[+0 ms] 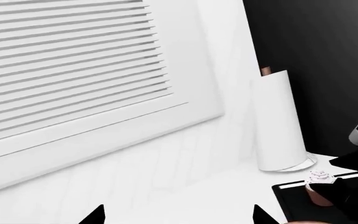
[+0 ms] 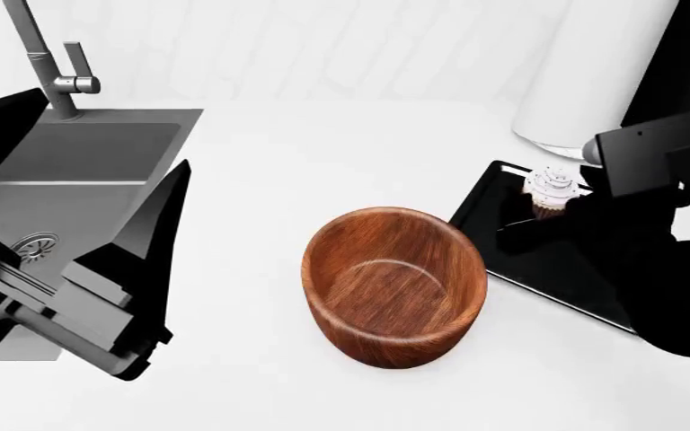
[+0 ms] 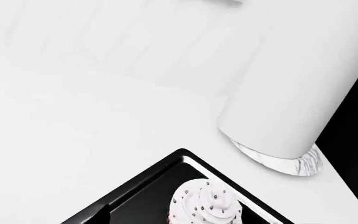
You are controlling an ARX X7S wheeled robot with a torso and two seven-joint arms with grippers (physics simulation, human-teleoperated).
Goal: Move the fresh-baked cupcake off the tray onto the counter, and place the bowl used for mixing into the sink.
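The round wooden bowl (image 2: pixel 394 285) stands on the smooth white tabletop (image 2: pixel 261 180). The frosted cupcake (image 2: pixel 552 192) sits on the glossy black tray (image 2: pixel 489 211) — right hand (image 2: pixel 535 232) at it, grip unclear. Left hand (image 2: pixel 141 269) is spread, empty.

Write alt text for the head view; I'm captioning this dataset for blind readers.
A reddish-brown wooden bowl sits upright on a white counter, between a dark grey sink with a steel faucet and a black tray holding a frosted cupcake. The right gripper is at the cupcake, beside a white paper towel roll.
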